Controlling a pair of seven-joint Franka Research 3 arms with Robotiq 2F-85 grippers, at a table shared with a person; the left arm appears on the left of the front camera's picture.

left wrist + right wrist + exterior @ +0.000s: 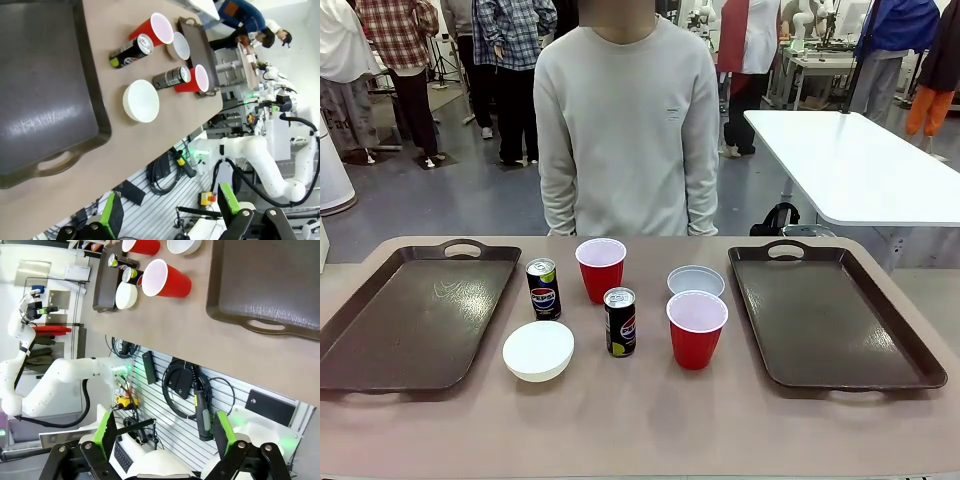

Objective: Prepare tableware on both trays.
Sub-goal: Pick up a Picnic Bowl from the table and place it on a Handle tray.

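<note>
Two dark brown trays lie bare on the table, one at the left (415,320) and one at the right (830,315). Between them stand two red cups (601,268) (697,328), two dark soda cans (543,288) (620,322), a white bowl (538,350) and a greyish-white bowl (696,281). My left gripper (170,210) is open and holds nothing, back past the table's near edge by the left tray (40,100). My right gripper (165,435) is open too, off the near edge by the right tray (270,280).
A person in a light sweater (625,130) stands at the table's far side, arms down. A white table (860,165) is behind at the right. Cables and a slatted panel (190,390) lie below the near edge.
</note>
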